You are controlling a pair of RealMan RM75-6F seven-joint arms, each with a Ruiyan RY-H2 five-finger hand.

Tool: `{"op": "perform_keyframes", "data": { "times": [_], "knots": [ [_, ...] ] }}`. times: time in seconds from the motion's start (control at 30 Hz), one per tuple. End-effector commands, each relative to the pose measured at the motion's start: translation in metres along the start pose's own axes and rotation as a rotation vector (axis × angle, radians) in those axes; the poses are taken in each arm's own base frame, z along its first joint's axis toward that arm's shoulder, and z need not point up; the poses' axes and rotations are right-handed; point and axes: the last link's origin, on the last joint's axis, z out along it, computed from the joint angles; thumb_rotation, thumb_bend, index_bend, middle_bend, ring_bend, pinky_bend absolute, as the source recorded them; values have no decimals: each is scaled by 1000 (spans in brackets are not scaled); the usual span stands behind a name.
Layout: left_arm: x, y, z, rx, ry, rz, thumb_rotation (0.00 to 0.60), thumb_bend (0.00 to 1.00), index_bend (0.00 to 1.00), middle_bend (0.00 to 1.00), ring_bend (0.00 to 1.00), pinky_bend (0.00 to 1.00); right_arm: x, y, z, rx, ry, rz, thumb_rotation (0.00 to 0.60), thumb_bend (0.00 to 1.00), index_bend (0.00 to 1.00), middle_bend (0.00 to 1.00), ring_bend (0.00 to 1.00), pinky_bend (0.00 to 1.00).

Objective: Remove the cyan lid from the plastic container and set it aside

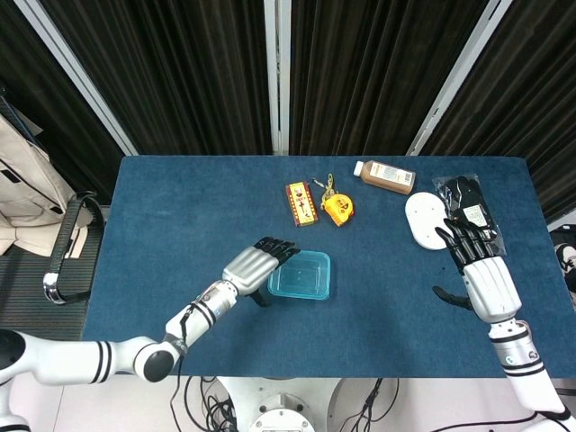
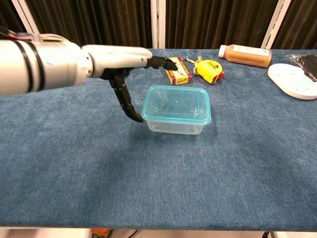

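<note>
A clear plastic container (image 1: 300, 281) (image 2: 177, 125) with a cyan lid (image 1: 300, 273) (image 2: 176, 104) on top stands in the middle of the blue table. My left hand (image 1: 257, 265) (image 2: 126, 63) hovers at the container's left edge, flat and open, its fingertips reaching over the lid's left rim and the thumb hanging down beside the container's left wall. It holds nothing. My right hand (image 1: 477, 268) is far to the right, open and empty, and shows only in the head view.
Behind the container lie a red box (image 1: 302, 202) (image 2: 177, 70), a yellow tape measure (image 1: 337, 210) (image 2: 210, 70) and a brown bottle (image 1: 385, 175) (image 2: 245, 54). A white disc (image 1: 425, 219) (image 2: 293, 79) and a black packet (image 1: 471, 211) sit at the right.
</note>
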Motion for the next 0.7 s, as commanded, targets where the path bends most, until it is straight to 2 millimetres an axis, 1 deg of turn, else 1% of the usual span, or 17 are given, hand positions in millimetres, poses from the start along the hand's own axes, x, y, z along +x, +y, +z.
{"op": "perform_keyframes", "data": {
  "times": [0.03,0.33,0.7],
  "knots": [
    [-6,4,13,27,-11,8,600,0,15,0,0,0,-2,1,-1,-5,-6,5,600,7,0,0,0,0],
    [-8,9,28,66,-52,-11,600,0,1,0,0,0,-5,3,-2,-10,-11,15,600,7,0,0,0,0],
    [-4,12,37,91,-104,-52,600,0,0,0,0,0,-10,8,-5,-29,-16,32,600,7,0,0,0,0]
  ]
}}
